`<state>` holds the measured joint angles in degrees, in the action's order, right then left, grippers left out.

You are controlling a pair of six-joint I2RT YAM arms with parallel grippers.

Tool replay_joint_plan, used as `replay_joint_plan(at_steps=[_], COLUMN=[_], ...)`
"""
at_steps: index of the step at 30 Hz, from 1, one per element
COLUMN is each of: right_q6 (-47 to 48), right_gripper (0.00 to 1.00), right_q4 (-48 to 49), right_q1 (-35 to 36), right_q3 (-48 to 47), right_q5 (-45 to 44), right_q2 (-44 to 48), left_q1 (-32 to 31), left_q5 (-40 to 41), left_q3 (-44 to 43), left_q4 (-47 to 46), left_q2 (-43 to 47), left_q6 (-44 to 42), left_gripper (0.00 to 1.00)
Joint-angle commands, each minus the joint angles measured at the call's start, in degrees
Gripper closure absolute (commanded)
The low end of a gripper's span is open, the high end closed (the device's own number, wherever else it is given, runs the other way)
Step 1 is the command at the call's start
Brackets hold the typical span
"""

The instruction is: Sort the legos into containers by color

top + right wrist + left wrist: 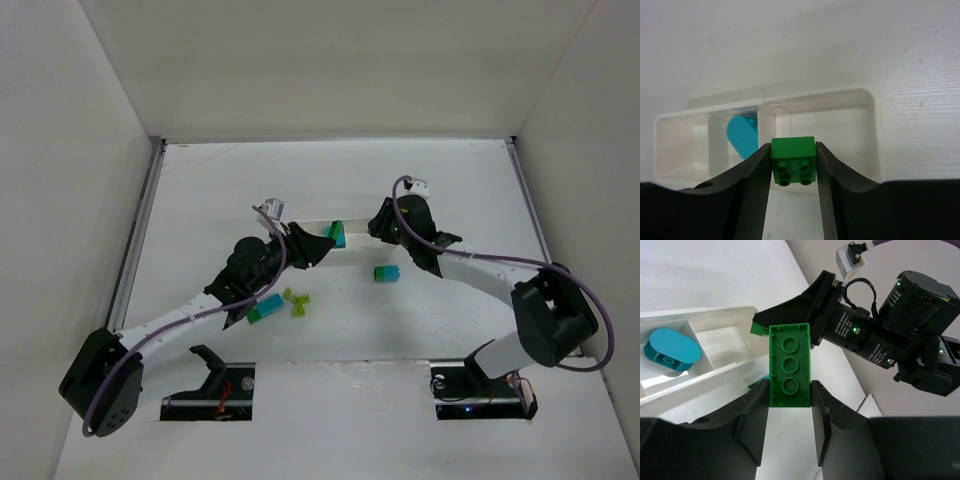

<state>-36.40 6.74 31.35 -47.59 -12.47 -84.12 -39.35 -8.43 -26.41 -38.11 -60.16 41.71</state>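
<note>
Left gripper [788, 390] is clamping long dark-green plastic brick [789, 365], axis pointing forward; right gripper [793, 160] is pinching short green brick [793, 149], studs seemingly facing wrist.

Tray [850, 135] behind the loose bricks [297, 303], a rounded piece [671, 347] in one compartment

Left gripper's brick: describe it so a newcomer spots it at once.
In the left wrist view, the white tray sits at left; at the bottom is the left gripper. Clamped in it stands a long green brick, three round sockets facing the camera, unlike the rounded cyan piece in the tray.
</note>
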Motion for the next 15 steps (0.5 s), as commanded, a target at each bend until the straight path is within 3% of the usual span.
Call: replay_joint_plan(at_steps=[1, 3, 9, 15], right_q6=[1.2, 1.2, 1.2, -0.3], right_gripper=[0.55, 0.54, 0.35, 0.37], right_q4=[-0.7, -0.5, 0.6, 0.9], right_q1=[0.2, 0.0, -0.7, -2.7], right_q3=[-2.1, -2.0, -2.0, 2.6], right_q5=[-2.5, -2.2, -0.9, -2.3], right_q2=[-0.2, -0.4, -0.2, 7.7], left_q1=[-1.0, -1.6, -3.0, -3.7], left_q5=[1.7, 1.7, 1.9, 0.6], left_q3=[-4.0, -4.9, -8.1, -13.2], left_q4=[-0.4, -0.6, -1.0, -0.1], left_q2=[-2.1, -3.7, -9.4, -15.2], left_q6=[-3.9, -4.5, -5.7, -7.3], left_gripper=[0.88, 0.88, 0.88, 0.87])
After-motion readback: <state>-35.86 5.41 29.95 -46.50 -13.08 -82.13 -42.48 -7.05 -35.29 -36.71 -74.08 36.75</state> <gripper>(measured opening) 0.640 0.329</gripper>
